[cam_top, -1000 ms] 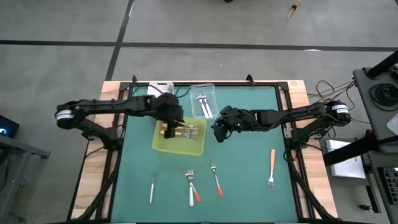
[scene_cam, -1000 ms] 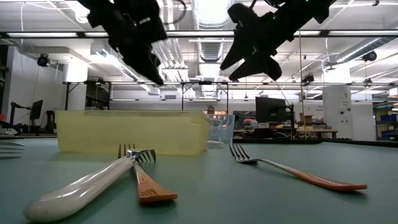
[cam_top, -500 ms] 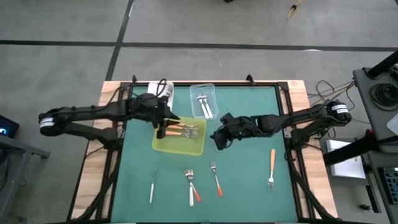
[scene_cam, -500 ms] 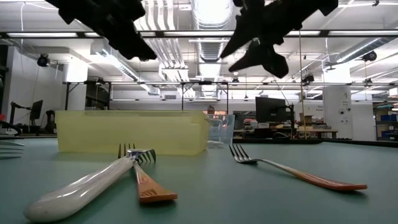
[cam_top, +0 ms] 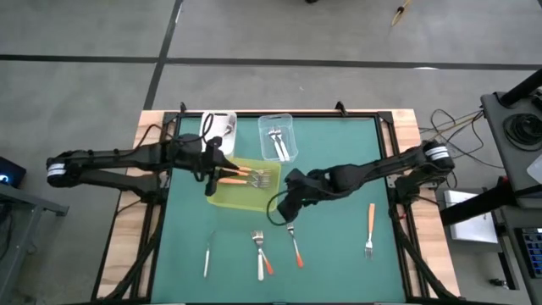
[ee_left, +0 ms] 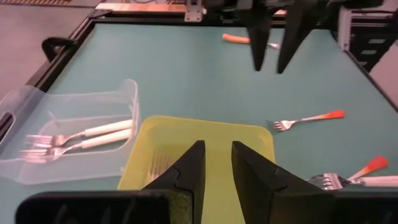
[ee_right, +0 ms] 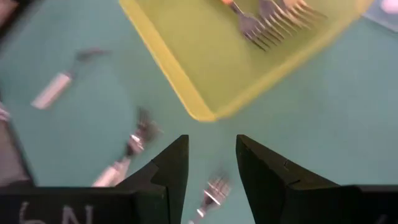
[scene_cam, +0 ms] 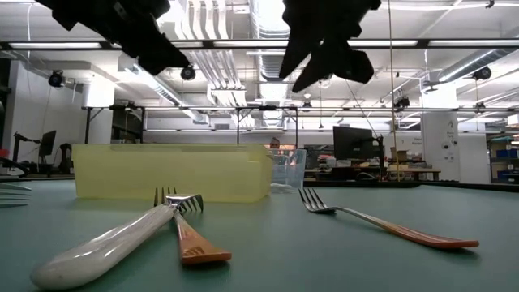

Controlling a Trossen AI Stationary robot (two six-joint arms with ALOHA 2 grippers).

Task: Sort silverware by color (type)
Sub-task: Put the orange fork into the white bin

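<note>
The silverware is spread about. Several orange-handled forks (cam_top: 247, 177) lie in the yellow-green tray (cam_top: 241, 200). White-handled forks (ee_left: 81, 138) lie in the clear tub (cam_top: 277, 135). On the green mat lie a white-handled fork (cam_top: 207, 252), a crossed white and orange pair (cam_top: 262, 256), and two orange-handled forks (cam_top: 295, 244) (cam_top: 370, 227). My left gripper (ee_left: 217, 149) hovers over the tray's left edge, narrowly open and holding nothing. My right gripper (ee_right: 211, 142) hangs open above the mat by the tray's near right corner, also holding nothing.
A white tub (cam_top: 218, 125) stands at the far edge, left of the clear tub. Wooden boards and black rails frame the mat (cam_top: 339, 254). Bare mat lies between the tray and the right edge.
My left gripper has drawn back from over the tray's middle toward the table's left edge, rising a little and tipping closer to level. My right gripper has swung from beside the clear tub toward the near edge, and now points more steeply down past the tray's near right corner.
</note>
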